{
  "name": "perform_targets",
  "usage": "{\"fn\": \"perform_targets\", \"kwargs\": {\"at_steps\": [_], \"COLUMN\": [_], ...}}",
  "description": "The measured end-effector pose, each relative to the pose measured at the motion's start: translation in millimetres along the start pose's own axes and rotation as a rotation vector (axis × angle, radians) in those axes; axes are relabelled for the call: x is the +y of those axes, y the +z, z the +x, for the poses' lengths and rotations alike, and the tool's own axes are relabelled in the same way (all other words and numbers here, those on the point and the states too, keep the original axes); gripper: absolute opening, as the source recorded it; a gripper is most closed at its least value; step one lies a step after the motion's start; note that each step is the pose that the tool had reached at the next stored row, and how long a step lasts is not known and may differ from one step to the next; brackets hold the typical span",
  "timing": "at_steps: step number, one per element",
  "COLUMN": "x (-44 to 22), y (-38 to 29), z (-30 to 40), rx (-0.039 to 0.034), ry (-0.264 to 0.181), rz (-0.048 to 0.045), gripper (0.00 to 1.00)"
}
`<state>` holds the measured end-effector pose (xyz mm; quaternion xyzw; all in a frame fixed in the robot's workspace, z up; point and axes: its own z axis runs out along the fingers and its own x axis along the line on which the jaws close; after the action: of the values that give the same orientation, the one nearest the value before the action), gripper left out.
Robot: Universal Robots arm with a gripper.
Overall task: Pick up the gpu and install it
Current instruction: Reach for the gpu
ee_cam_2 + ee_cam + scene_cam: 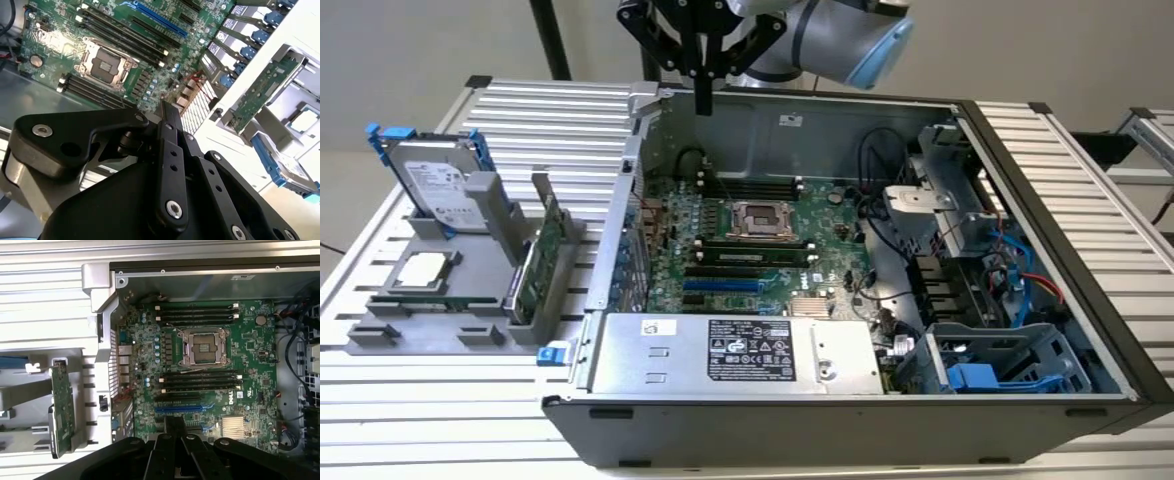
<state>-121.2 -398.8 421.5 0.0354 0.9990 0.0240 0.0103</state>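
The gpu [550, 262] is a green card standing on edge in a grey holder [454, 300] at the exterior view's left, outside the case. Both wrist views catch it too, gpu [260, 92] and gpu [61, 410], upright in the holder. My gripper [704, 104] hangs high over the back wall of the open computer case [1067, 230], well away from the card. The black fingers are pressed together with nothing between them, as seen at the gripper [173, 421] and gripper [166, 107]. The motherboard [747, 235] lies below, with a blue slot [177, 409].
A silver hard drive with blue rails [434, 180] and a processor chip [424, 272] also sit in the holder. In the case, a power supply [734, 350] fills the near side, and cables and drive bays [987, 270] crowd the exterior view's right. The slatted table [547, 110] surrounds everything.
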Motion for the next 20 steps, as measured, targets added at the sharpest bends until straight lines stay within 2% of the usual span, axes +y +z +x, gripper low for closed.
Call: {"fn": "perform_targets", "kwargs": {"at_steps": [18, 20], "x": [1.1, 1.1], "y": [-22.3, -22.8], "z": [-0.4, -0.3], "rx": [0.0000, 0.0000], "ry": [0.000, 0.000], "rz": [-0.0001, -0.0002], "gripper": [0.00, 0.00]}}
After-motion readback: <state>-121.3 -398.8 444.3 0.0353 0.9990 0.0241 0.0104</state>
